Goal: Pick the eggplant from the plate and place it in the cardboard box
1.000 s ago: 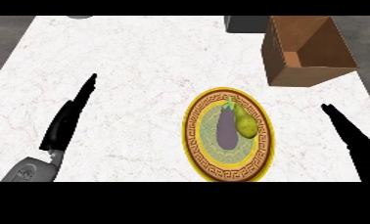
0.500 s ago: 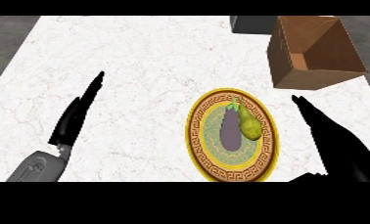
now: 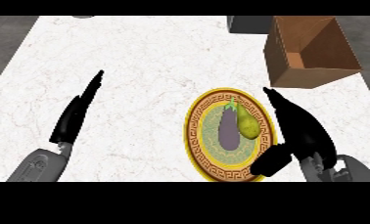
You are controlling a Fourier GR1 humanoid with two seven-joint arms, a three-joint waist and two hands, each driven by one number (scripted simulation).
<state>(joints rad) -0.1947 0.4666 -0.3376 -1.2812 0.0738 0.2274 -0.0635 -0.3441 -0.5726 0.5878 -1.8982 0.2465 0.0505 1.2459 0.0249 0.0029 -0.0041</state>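
Your left hand point(image 3: 76, 115) rests at eight o'clock, fingers straight. The eggplant point(image 3: 229, 129) lies on the plate point(image 3: 196, 140) beside a pear point(image 3: 248, 124). Your right hand point(image 3: 300, 130), fingers open, has moved in beside the plate's rim, ready to grasp. The cardboard box point(image 3: 307, 54) waits at one o'clock.

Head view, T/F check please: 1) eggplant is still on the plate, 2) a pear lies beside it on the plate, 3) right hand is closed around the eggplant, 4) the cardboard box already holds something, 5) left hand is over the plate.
1) True. The eggplant lies on the plate.
2) True. A yellow-green pear lies against the eggplant's right side.
3) False. The right hand is open, fingers straight, at the plate's right rim, not holding the eggplant.
4) False. The cardboard box shows only its bare inner walls and floor.
5) False. The left hand is open over bare counter, far left of the plate.
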